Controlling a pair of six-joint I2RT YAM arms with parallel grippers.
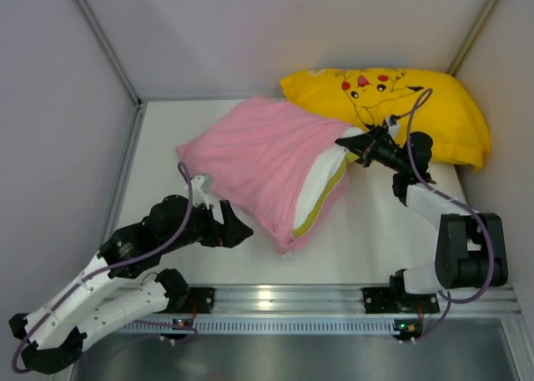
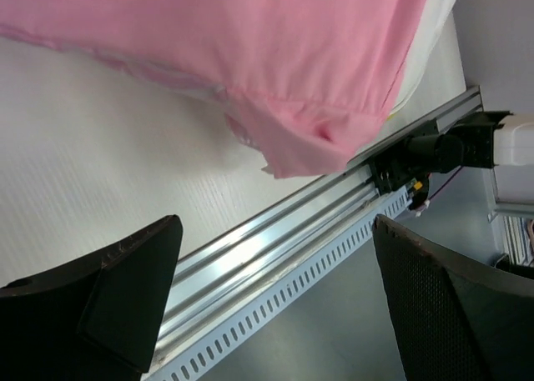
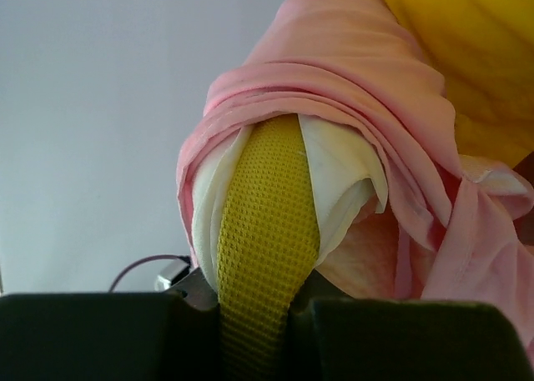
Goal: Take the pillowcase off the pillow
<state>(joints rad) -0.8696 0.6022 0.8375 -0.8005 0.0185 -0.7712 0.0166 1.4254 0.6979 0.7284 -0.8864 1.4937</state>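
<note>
You have a soft, light load here. The pillow [image 1: 324,187] lies in the middle of the surface [image 1: 375,239], its white body and yellow trim [image 3: 267,231] poking out of the right-hand opening of the pink pillowcase [image 1: 259,160]. Expect both to squash and drape rather than resist; the thin cloth should slide off if the filling is anchored. Your right end effector [image 1: 350,145] is pinching the trim at the pillow's far right corner, which looks like a sound anchor. Your left end effector [image 1: 242,229] is spread and holds nothing, just beside the case's near left edge. Take a fold of pink cloth there, not the filling beneath. The yellow cartoon-print pillow [image 1: 434,106] at the far right shows a character; no writing or label is legible.
</note>
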